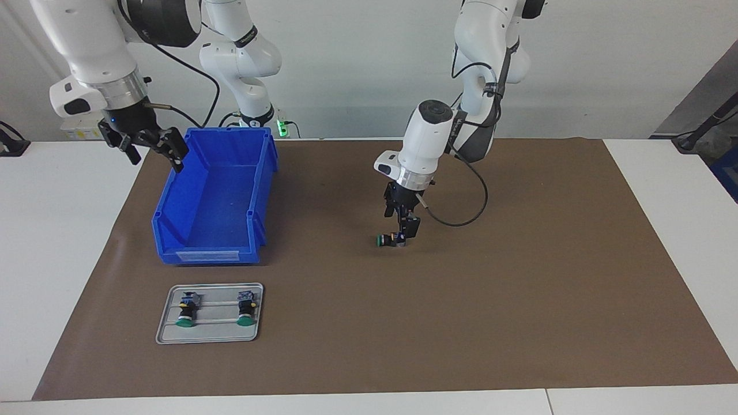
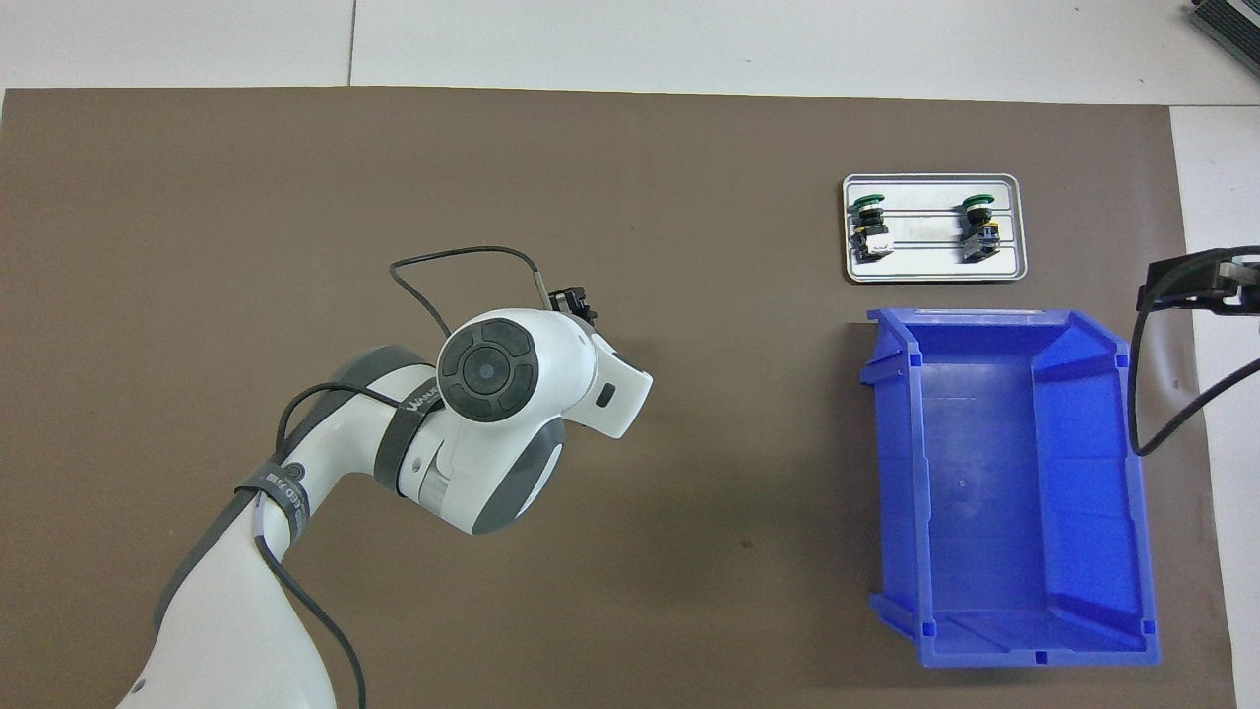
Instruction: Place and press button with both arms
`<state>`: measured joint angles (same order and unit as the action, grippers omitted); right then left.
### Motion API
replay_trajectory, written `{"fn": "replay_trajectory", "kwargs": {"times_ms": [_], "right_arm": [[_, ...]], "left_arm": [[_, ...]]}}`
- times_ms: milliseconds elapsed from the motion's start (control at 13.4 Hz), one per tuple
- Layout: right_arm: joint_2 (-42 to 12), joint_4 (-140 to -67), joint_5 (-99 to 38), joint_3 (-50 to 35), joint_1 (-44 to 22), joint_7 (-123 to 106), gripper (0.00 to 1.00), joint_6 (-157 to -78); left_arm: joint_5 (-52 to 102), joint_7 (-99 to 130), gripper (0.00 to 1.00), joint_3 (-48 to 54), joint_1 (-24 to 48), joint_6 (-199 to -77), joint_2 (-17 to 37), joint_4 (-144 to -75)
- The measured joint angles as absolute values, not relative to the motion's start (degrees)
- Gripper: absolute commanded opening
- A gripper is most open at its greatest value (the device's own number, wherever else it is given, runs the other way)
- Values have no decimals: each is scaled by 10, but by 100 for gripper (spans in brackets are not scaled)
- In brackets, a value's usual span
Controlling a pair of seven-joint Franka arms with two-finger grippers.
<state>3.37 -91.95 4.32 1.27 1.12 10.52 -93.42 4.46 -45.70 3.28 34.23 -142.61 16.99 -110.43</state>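
A: Where's the button (image 1: pixel 387 239)?
B: Lying on its side on the brown mat (image 1: pixel 519 300), mid-table, green cap pointing toward the right arm's end. Hidden in the overhead view, the left arm's wrist covers it.

A: Left gripper (image 1: pixel 403 231)?
B: Above the button's contact-block end, fingers wide open. Touching or short of it, can't tell.

A: Right gripper (image 1: pixel 149 145)?
B: Up in the air, fingers spread wide, holding nothing, over the mat's edge beside the blue bin (image 1: pixel 214 202). In the overhead view it pokes in at the frame edge (image 2: pixel 1201 284).

A: Anything else around?
B: Blue bin sits toward the right arm's end. Farther from the robots than the bin, a grey tray (image 1: pixel 210 333) with 2 more green-capped buttons (image 1: pixel 185 310) (image 1: pixel 247 308) lying in it, apart from each other. Both well apart from the button.

A: Anything in the way?
B: Bare mat between the button and the tray; the bin stands beside that line, nearer the robots.
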Motion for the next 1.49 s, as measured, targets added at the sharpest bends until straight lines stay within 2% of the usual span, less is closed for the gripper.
{"fn": "replay_trajectory", "kwargs": {"times_ms": [298, 596, 746, 1193, 1491], "right_arm": [[33, -913, 40, 12, 6, 106, 100, -888], [33, -916, 40, 13, -3, 107, 100, -887], [33, -916, 40, 14, -4, 107, 100, -888], [33, -916, 39, 26, -20, 107, 100, -887], [33, -918, 37, 29, -20, 107, 100, -887]], "left_arm": [[45, -438, 86, 31, 351, -1294, 180, -1016], [44, -416, 83, 30, 371, -1273, 203, -999], [44, -414, 60, 31, 375, -1274, 218, -993], [-4, -414, 60, 30, 376, -1237, 244, -950], [-15, -414, 60, 30, 376, -1234, 252, -946]]}}
